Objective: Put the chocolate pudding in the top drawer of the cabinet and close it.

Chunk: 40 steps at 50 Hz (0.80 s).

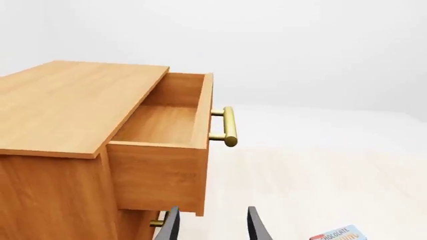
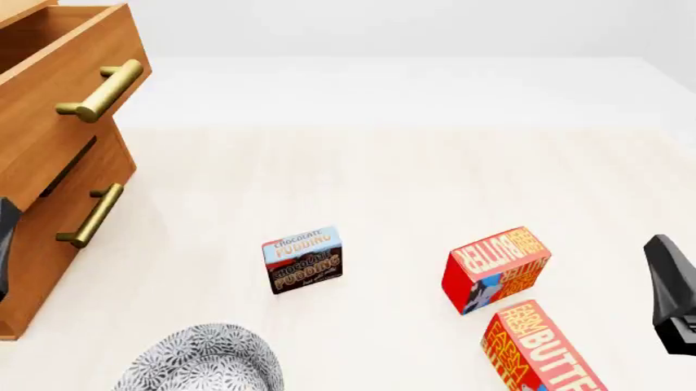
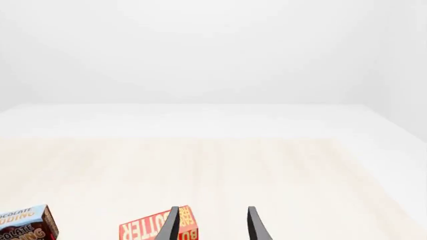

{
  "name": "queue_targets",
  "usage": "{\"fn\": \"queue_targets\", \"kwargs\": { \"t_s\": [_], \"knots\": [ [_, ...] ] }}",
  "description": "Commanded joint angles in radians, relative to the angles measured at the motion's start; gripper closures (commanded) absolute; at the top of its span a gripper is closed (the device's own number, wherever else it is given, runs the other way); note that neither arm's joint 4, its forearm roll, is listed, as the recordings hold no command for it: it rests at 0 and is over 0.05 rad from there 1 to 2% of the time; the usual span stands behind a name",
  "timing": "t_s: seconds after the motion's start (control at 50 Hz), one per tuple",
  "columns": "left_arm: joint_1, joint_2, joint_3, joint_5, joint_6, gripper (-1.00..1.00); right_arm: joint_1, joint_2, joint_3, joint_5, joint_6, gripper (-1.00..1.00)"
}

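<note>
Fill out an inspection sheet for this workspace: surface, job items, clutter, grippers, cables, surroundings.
Surface: pale wood table, white beyond its far edge.
Job items: chocolate pudding on the table, untouched; top drawer pulled open, nothing seen inside; cabinet at the table's left, lower drawer shut.
Clutter: two butter boxes right of the pudding; a grey patterned bowl at the near edge.
Grippers: left gripper open, holding nothing, near the cabinet; right gripper open, holding nothing, by the butter boxes.
Cables: nothing seen.
Surroundings: plain white backdrop, nothing else seen.
</note>
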<state>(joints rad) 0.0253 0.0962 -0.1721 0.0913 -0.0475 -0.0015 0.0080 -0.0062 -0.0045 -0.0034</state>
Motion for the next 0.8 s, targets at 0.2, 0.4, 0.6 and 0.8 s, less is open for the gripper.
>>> {"fn": "queue_targets", "kwargs": {
  "t_s": [0.2,0.4,0.6,0.8],
  "knots": [
    [-0.012,0.12,-0.3,0.137,-0.098,-1.0,0.0,-0.001,0.001,0.001,0.0,-1.0],
    [0.007,0.177,-0.438,0.216,-0.04,-1.0,0.0,-0.001,0.001,0.001,0.0,-1.0],
    [0.007,0.213,-0.541,0.302,0.023,-1.0,0.0,-0.002,0.001,0.001,0.0,-1.0],
    [0.051,0.277,-0.697,0.429,0.094,-1.0,0.0,-0.002,0.001,0.001,0.0,-1.0]
  ]
}}
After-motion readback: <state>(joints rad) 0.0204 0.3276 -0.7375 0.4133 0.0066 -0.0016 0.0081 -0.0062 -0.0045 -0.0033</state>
